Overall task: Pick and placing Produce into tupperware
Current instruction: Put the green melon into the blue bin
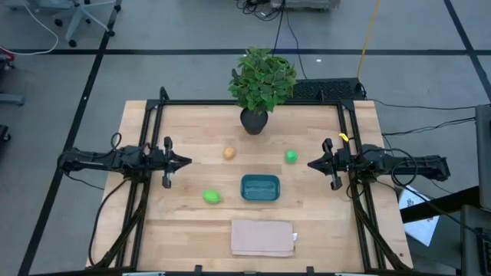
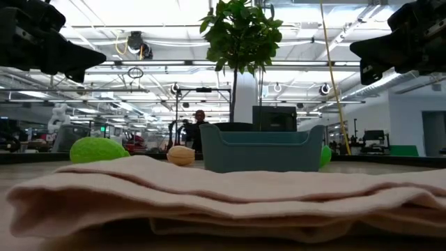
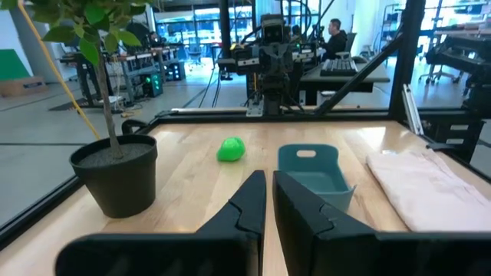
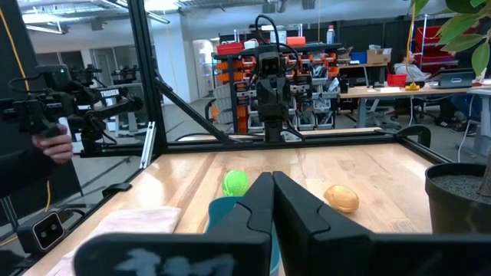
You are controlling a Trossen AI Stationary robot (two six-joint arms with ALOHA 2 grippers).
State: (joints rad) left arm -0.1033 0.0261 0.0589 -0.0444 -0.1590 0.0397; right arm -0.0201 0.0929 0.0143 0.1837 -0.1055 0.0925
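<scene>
Three pieces of produce lie on the wooden table: a tan-orange egg-like one (image 1: 229, 152), a bright green ball (image 1: 291, 156) and a yellow-green oblong fruit (image 1: 212, 197). The teal tupperware (image 1: 261, 187) stands between them, nearer the front, with nothing in it. My left gripper (image 1: 186, 161) hovers shut at the table's left, pointing level toward the middle. My right gripper (image 1: 311, 163) hovers shut at the right, facing it. Past the left fingers (image 3: 253, 203) I see the ball (image 3: 231, 149) and the tupperware (image 3: 314, 172). Past the right gripper (image 4: 271, 188) lie the fruit (image 4: 235, 182) and the egg-like piece (image 4: 341, 198).
A leafy plant in a dark pot (image 1: 254, 121) stands at the table's far middle. A folded beige cloth (image 1: 263, 237) lies near the front edge, below the tupperware. A black frame (image 1: 157, 115) runs along the table's sides and back. A person's hand (image 4: 50, 142) shows beyond the table.
</scene>
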